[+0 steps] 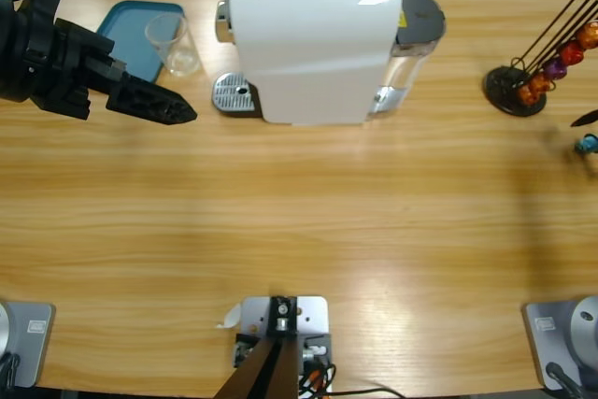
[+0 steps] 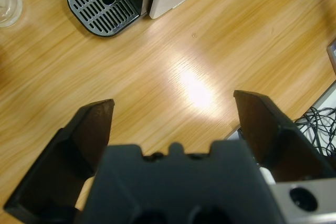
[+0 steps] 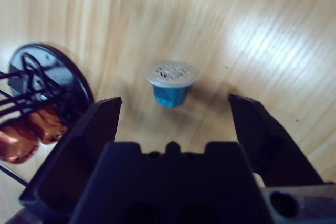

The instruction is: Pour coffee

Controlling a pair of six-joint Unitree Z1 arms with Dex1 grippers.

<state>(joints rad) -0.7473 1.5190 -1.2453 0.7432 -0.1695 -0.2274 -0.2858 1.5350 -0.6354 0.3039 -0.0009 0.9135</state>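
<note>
Both black two-jawed grippers stand with jaws spread wide and nothing between them. Left gripper (image 2: 173, 108), seen in the high view at the upper left (image 1: 173, 111), hangs over bare wood of the long light-brown wooden table (image 1: 308, 231), pointing toward the perforated silver drip tray (image 2: 104, 1) of the white box-shaped capsule coffee machine (image 1: 313, 39), which it does not touch. That machine stands at the table's far middle, with a dark grey round part (image 1: 422, 18) at its right side. Just left of the machine, a small clear drinking glass (image 1: 173, 42) stands upright on the wood beside a teal rectangular tray (image 1: 126, 30); only its lower part shows at the left wrist view's top corner (image 2: 8, 6). No dark liquid can be made out in the glass from these views, so the coffee cannot be located. Right gripper (image 3: 173, 103) hovers above a small blue coffee capsule with a silver foil top (image 3: 170, 83), which rests on the wood between and beyond the spread jaws, touching neither. In the high view only a dark jaw tip (image 1: 585, 118) shows at the right edge, just above the capsule (image 1: 587, 144). Near it stands a black round-based wire capsule rack (image 1: 516, 89) holding orange, copper and purple capsules (image 1: 551, 72).
</note>
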